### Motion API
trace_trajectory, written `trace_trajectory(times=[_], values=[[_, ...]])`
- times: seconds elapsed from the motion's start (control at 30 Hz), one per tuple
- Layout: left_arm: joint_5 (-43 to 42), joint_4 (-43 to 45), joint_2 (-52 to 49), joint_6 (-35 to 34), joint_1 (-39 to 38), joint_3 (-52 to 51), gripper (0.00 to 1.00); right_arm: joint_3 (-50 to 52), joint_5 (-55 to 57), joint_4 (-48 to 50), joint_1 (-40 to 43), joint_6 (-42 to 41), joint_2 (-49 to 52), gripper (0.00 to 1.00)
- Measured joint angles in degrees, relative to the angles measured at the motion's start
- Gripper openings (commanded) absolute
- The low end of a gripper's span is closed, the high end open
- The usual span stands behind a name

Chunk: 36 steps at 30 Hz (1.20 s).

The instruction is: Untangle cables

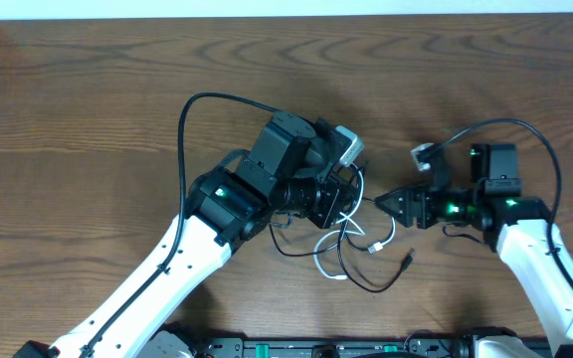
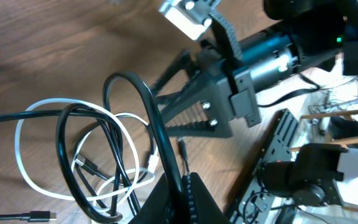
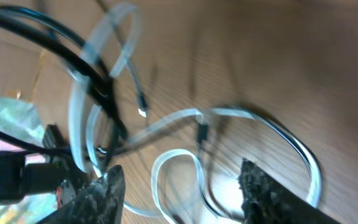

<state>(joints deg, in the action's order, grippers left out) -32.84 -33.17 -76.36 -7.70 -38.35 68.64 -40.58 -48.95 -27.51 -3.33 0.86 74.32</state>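
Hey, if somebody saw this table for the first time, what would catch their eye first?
The knot of cables in the middle of the wooden table, with a white cable looped through black ones. Over it, the left gripper has its jaws shut on a black cable, and the right gripper faces it with jaws apart.

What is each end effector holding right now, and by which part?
The left end effector is shut on a black cable, mid-length on a loop, not at a plug end. The right end effector stands open, holding nothing.
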Motion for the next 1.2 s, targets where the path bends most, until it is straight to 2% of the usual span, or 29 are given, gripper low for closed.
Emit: trace_trajectory(times=[0.23, 0.33, 0.37, 0.4, 0.43, 0.5, 0.7, 0.87, 0.97, 1.2], values=[[-2.97, 0.02, -0.02, 0.00, 0.00, 0.00, 0.08, 0.00, -2.40, 6.62, -4.55, 1.03, 0.00, 0.47], [-5.25, 0.52, -0.02, 0.00, 0.00, 0.00, 0.07, 0.00, -2.75, 8.22, -5.70, 0.94, 0.00, 0.44], [-6.21, 0.76, -0.02, 0.00, 0.00, 0.00, 0.08, 0.00, -2.84, 8.61, -5.90, 0.81, 0.00, 0.39], [-6.91, 0.85, -0.02, 0.00, 0.00, 0.00, 0.08, 0.00, -2.95, 9.27, -6.14, 0.39, 0.00, 0.20], [-7.80, 0.90, -0.02, 0.00, 0.00, 0.00, 0.08, 0.00, -2.95, 10.32, -6.34, -0.09, 0.00, 0.11], [-8.44, 0.92, -0.02, 0.00, 0.00, 0.00, 0.08, 0.02, -3.04, 11.61, -6.45, -0.52, 0.00, 0.02], [-8.85, 1.01, -0.02, 0.00, 0.00, 0.00, 0.08, 0.02, -3.10, 10.91, -6.64, -1.31, 0.00, 0.02], [-6.99, 0.09, -0.02, 0.00, 0.00, 0.00, 0.08, -0.07, 3.04, 3.10, -6.71, -1.64, -0.02, 0.01], [-1.66, -2.58, -0.04, 0.00, 0.00, -0.11, 0.08, -0.22, 10.40, -1.68, -6.84, -2.19, -0.09, 0.01], [16.55, -8.96, 0.00, 0.04, -0.13, -0.57, 0.07, -0.50, 33.59, -7.72, -6.78, -10.58, -0.11, 0.01]])
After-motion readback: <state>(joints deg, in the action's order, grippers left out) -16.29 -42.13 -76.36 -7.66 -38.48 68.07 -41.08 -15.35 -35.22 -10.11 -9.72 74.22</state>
